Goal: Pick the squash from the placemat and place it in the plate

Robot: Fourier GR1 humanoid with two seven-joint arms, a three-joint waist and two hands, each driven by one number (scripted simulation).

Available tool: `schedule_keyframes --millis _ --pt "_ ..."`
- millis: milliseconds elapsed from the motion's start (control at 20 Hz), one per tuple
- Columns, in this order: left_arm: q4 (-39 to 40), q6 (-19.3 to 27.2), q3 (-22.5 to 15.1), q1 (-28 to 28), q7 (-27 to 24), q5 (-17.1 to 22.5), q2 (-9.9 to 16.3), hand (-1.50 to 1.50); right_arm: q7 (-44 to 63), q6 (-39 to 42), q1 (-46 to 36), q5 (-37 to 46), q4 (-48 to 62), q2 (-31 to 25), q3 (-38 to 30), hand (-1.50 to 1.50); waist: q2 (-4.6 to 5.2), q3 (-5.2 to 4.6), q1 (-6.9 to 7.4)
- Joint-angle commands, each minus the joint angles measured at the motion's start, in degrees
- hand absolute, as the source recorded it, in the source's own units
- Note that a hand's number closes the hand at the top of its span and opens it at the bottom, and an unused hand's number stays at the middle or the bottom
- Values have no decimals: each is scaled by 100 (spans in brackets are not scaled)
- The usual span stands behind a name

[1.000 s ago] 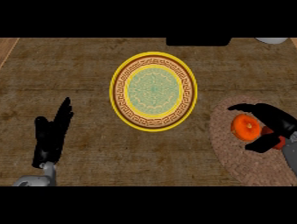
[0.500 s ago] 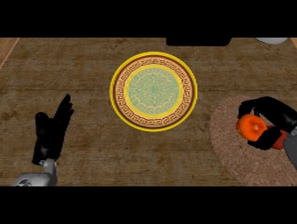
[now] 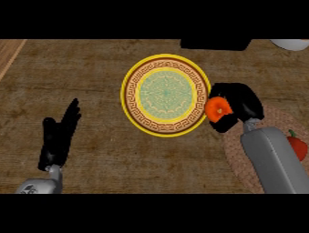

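- Right hand (image 3: 241,105) curled round the squash (image 3: 217,109), orange flesh showing between thumb and fingers.
- Squash carried just beside the right rim of the plate (image 3: 163,94), seemingly off the placemat (image 3: 241,157) and not yet over the plate's middle.
- Plate flat on the counter (image 3: 89,68), yellow-rimmed with a patterned green centre, bare of any load.
- Judged step: carrying across to the plate; most of the travel looks done, release not yet.
- Best handled by bringing the squash over the green centre rather than the rim, lowering until near the surface, then opening the fingers so nothing rolls off the edge.
- Worth keeping the forearm clear of the red vegetable (image 3: 298,146) lying on the placemat beside it.
- Left hand (image 3: 57,136) resting open at lower left, fingers straight, well apart from the plate.
- Dark object (image 3: 214,43) and pale dish (image 3: 292,43) along the far edge, too cropped to identify.
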Motion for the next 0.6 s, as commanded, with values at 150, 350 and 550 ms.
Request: schedule_keyframes --millis 150,350,550 --pt "37 -131 -278 -182 49 -52 -140 0 2708 -1074 -1298 728 28 972 903 150 26 -3 528" --pt "109 -79 -338 -249 100 -148 -172 0 4193 -1817 -2099 1206 27 987 1288 150 9 0 466" --pt "249 -64 -180 -446 73 -81 -156 0 5684 -2335 -2698 1692 362 992 1908 150 61 0 400"
